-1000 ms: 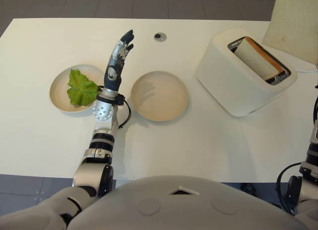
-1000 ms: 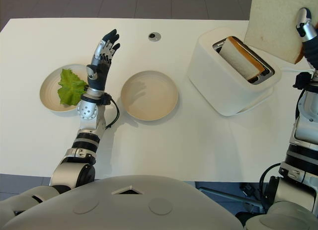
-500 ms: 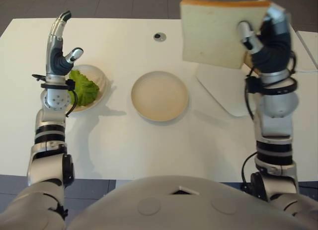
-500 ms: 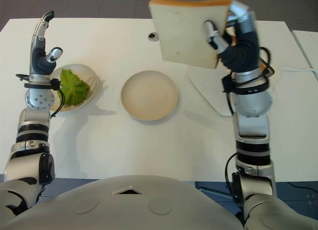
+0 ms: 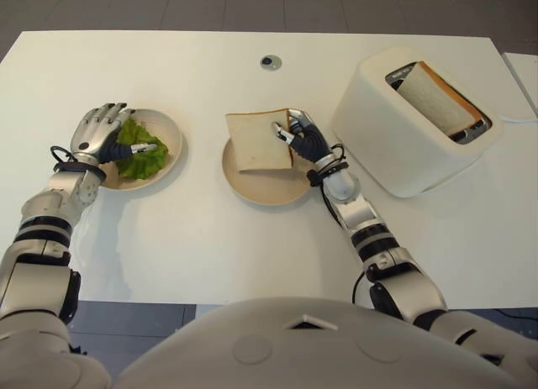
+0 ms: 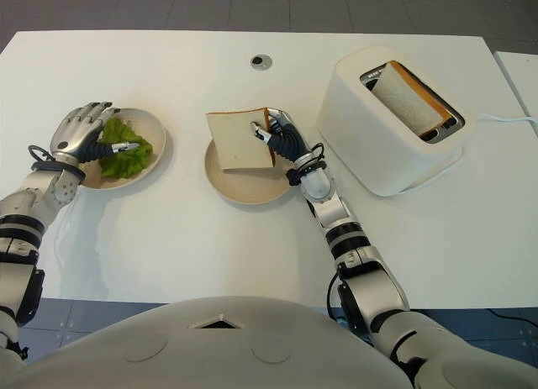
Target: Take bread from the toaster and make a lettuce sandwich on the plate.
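Note:
A slice of bread [image 5: 256,140] is held tilted over the round plate [image 5: 267,192] at the table's middle, its lower edge at the plate's surface. My right hand [image 5: 304,139] is shut on the slice's right edge. The white toaster [image 5: 395,145] stands at the right, with a second slice [image 5: 439,97] sticking out of its slot. At the left, a green lettuce leaf [image 5: 151,156] lies in a shallow bowl [image 5: 174,135]. My left hand [image 5: 99,128] rests over the leaf's left side with fingers spread, thumb lying on the leaf.
A small round grommet [image 5: 267,62] sits in the table top at the back. The toaster's cable [image 6: 504,117] runs off to the right. The table's front edge is close to me, with bare white surface in front of the dishes.
My right hand came down from well above the table with the slice and now holds it on the plate. My left hand dropped from its raised pose onto the lettuce bowl.

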Action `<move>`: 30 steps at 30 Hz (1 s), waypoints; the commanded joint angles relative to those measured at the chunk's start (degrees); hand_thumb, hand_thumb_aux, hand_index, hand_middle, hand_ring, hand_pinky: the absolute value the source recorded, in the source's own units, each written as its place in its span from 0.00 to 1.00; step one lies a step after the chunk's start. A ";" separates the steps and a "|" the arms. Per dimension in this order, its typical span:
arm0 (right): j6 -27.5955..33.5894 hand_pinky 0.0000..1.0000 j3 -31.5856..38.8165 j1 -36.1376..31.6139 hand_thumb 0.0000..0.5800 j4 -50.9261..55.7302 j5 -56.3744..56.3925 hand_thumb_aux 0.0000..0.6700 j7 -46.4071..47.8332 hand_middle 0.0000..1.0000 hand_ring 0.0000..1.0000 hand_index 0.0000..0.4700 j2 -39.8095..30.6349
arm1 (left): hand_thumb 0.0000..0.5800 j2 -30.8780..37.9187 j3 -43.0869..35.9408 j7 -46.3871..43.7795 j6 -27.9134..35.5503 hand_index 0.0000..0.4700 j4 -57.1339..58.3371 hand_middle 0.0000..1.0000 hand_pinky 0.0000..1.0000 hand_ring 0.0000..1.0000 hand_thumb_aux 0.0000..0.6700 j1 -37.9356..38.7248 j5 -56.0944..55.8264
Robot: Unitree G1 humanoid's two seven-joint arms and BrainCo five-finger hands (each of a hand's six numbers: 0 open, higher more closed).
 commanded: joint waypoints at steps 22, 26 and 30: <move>1.53 0.61 3.02 6.14 0.00 -14.81 -13.68 0.00 -1.87 0.61 0.61 0.00 -10.72 | 1.00 -0.33 -8.90 3.47 -4.74 1.00 2.20 0.00 0.00 0.00 1.00 -3.65 -5.49; 2.04 0.60 3.05 5.70 0.00 -13.96 -14.89 0.00 -3.69 0.60 0.60 0.00 -10.64 | 1.00 -0.91 -8.55 4.93 -6.94 1.00 2.17 0.00 0.00 0.00 1.00 -4.11 -6.54; 1.89 0.60 2.24 5.91 0.00 -15.31 -13.57 0.00 -3.63 0.60 0.60 0.00 -11.02 | 1.00 -0.99 -7.36 7.51 -7.84 1.00 1.39 0.00 0.00 0.00 1.00 -4.44 -7.62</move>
